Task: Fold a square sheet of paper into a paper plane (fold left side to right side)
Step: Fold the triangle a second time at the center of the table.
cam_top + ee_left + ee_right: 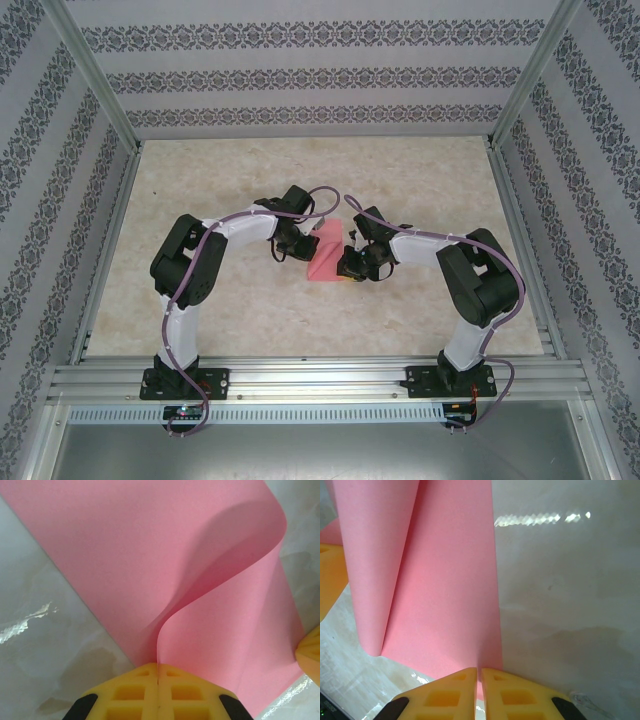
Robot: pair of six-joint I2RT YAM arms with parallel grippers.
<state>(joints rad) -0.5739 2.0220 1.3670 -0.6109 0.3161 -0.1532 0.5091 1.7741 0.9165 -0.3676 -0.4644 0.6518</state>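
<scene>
The square sheet of paper is pink and lies mid-table between the two arms. My left gripper is shut on one edge of the paper and holds that side up, so it curls over the flat part. From above, the left gripper sits at the sheet's left side. My right gripper has its jaws almost together, tips down on the near right corner of the flat paper. From above, the right gripper is at the sheet's right side.
The pale marbled tabletop is walled by patterned panels and metal rails along the near edge. A yellow finger of the other gripper shows at the right edge of the left wrist view and at the left edge of the right wrist view.
</scene>
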